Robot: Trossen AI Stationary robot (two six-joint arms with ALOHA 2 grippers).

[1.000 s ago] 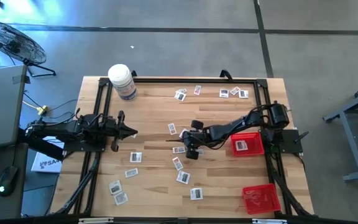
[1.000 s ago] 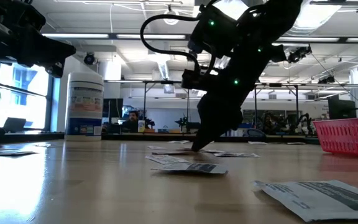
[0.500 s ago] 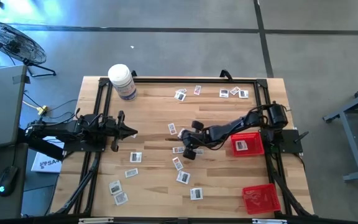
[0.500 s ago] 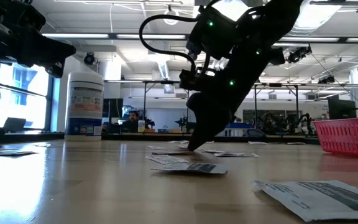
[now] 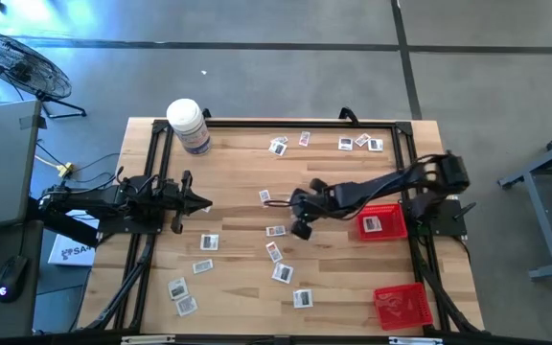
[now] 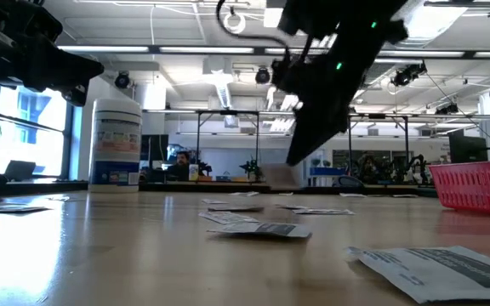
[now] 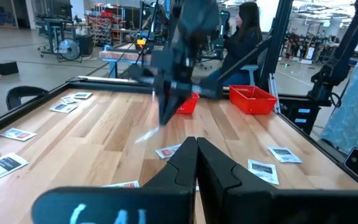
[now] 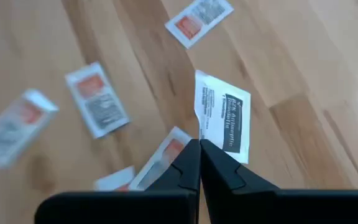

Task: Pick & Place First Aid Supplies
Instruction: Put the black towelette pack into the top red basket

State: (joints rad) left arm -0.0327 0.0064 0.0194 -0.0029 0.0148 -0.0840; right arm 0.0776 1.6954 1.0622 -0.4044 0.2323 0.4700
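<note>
The table (image 5: 228, 182) is scattered with first aid packets, and the red basket (image 5: 382, 221) at the right arm's side, which has one packet in it, serves as landmark. The step in hand looks like the carry. The right gripper (image 8: 199, 144) hangs above the wood to the basket's left, fingers closed on the edge of one packet (image 8: 223, 116) that dangles clear of the table. The next move, as I judge it, calls for swinging that packet over the basket and opening the fingers there. The left gripper (image 7: 196, 144) waits far to the basket's left, fingers pressed together on nothing. The held packet is a flat white rectangle with dark print, hanging limp.
</note>
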